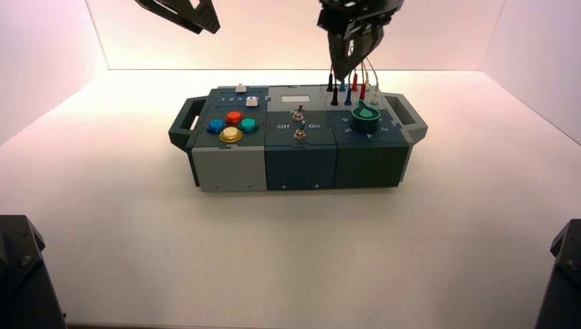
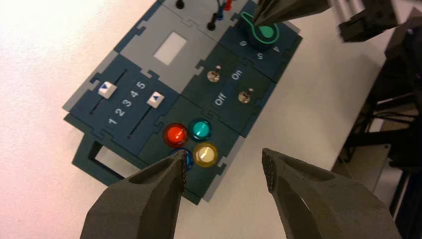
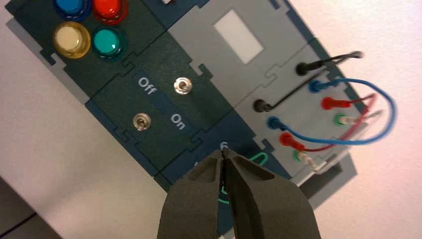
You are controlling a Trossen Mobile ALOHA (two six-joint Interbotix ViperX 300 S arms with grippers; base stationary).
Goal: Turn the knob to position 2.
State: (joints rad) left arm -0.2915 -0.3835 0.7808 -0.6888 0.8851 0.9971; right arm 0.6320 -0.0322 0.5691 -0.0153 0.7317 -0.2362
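R claw (image 3: 224, 151) nearer, clenched, above box (image 1: 300, 168). Green-topped round black dial knob (image 1: 365, 121), box's right module, lies below claw, slightly right + camera-side in high view. Prob needs to open, then descend astride pointer. L claw (image 2: 224, 153) released, idle above box's left side.

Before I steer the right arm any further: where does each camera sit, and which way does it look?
High view: above and behind the arms, looking down at the box; both arms show in part.
Left wrist view: on the left arm, looking down at the box; its own open jaws, left gripper, and the other arm's gripper show.
Right wrist view: on the right arm, looking down at the wires and switches; its closed jaws, right gripper, partly hide the knob.
Both wrist views share the red button.
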